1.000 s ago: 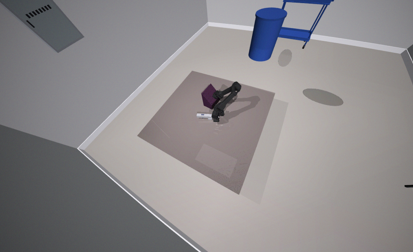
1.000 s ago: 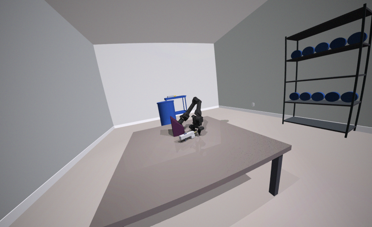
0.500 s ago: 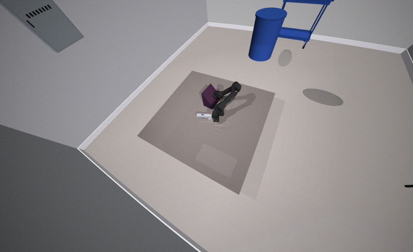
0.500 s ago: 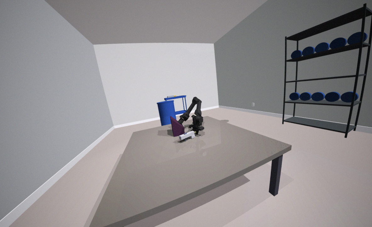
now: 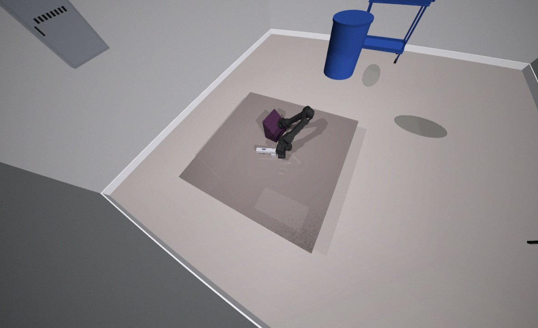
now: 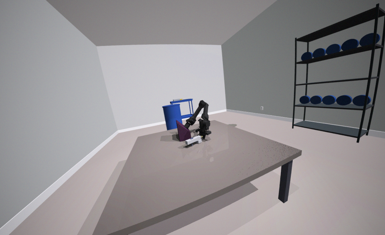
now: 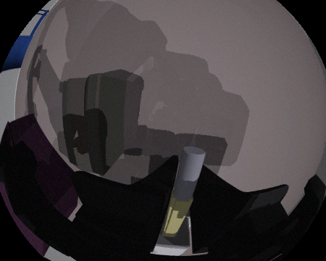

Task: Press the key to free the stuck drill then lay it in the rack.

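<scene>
A thin drill (image 7: 192, 164), with a grey tip, a darker middle and a yellow rear part, sticks out between my black fingers in the wrist view. My gripper (image 7: 182, 161) (image 5: 281, 153) (image 6: 203, 135) is shut on the drill, low over the table (image 5: 230, 183) (image 6: 217, 166). It sits at the right end of a small white block (image 5: 262, 150) (image 6: 192, 141) with a blue mark on top. The drill's rear end still meets the white block at the bottom of the wrist view. A dark purple wedge-shaped box (image 5: 271, 123) (image 6: 182, 131) stands just behind the block, next to the arm.
A blue barrel (image 5: 346, 44) (image 6: 171, 116) and a blue cart (image 5: 389, 40) stand on the floor beyond the table. A tall black shelf unit (image 6: 337, 81) with blue items stands at the right wall.
</scene>
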{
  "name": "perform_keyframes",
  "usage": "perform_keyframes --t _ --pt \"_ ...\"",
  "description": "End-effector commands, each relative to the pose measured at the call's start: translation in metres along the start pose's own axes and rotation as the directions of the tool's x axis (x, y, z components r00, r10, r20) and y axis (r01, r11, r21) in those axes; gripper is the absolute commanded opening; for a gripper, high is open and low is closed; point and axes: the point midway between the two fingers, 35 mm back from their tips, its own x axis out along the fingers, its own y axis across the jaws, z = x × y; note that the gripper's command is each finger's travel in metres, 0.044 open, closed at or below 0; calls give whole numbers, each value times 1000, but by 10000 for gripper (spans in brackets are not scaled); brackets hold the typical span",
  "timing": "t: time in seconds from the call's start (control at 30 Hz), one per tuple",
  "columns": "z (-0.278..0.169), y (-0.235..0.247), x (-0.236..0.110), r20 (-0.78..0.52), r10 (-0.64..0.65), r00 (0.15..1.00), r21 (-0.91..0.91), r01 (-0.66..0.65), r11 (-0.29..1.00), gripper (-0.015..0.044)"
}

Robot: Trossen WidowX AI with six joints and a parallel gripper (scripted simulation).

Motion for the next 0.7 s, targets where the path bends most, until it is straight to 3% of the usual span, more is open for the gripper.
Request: perform_keyframes --t 0.0,0.67 --pt "-1 1 -2 -5 1 1000 2 -1 1000 0" --pt "25 0 0 -3 0 1000 2 0 1000 0"
